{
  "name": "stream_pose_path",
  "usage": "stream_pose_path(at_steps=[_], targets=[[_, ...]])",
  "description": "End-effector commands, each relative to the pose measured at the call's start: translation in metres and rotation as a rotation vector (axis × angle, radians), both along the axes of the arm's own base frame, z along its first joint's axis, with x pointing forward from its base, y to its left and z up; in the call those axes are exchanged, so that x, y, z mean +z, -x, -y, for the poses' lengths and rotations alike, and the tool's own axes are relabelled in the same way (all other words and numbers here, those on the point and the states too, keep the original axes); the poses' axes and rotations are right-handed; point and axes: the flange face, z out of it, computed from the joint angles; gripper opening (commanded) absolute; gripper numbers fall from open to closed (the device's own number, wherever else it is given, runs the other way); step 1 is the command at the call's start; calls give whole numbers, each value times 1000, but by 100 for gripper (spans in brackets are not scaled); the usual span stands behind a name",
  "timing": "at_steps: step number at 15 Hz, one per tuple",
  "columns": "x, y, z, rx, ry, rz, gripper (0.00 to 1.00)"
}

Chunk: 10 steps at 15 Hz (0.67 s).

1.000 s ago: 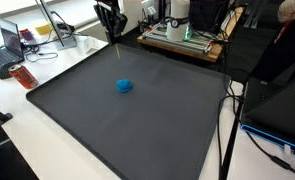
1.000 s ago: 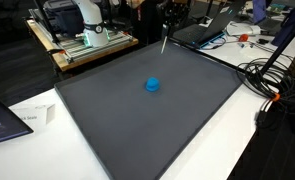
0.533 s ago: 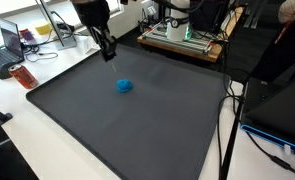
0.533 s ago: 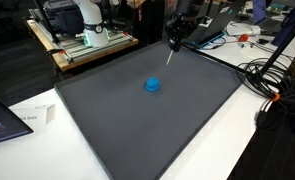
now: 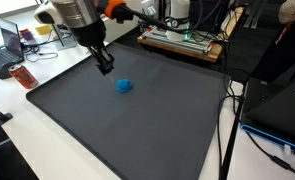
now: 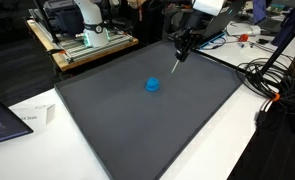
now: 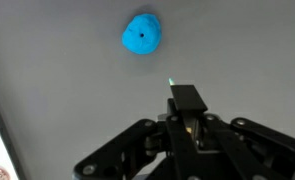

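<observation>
You're looking at one small round blue object [image 5: 124,86], one dark grey mat [image 5: 137,125] spread over one white table [image 5: 32,140], one black pincer [image 5: 105,68] and one open laptop [image 5: 4,45] at the edge.

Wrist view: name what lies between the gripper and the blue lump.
The tip of a thin stick held in the gripper, and dark mat, lie between gripper and blue lump; the wrist view shows it plainly.

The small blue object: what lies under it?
The blue object rests directly on the dark grey mat, which shows on all sides of it. The patch beneath it is covered, so whether anything is there cannot be seen.
</observation>
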Motion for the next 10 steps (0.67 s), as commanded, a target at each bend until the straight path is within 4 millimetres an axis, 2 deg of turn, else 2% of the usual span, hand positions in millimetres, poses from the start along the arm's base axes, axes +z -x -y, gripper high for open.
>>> stream_pose_path(at_steps=[1, 6, 10], targets=[[-16, -14, -4, -21, 45, -38, 3], [-47, -21, -17, -23, 144, -42, 3], [-64, -18, -41, -4, 224, -48, 3]])
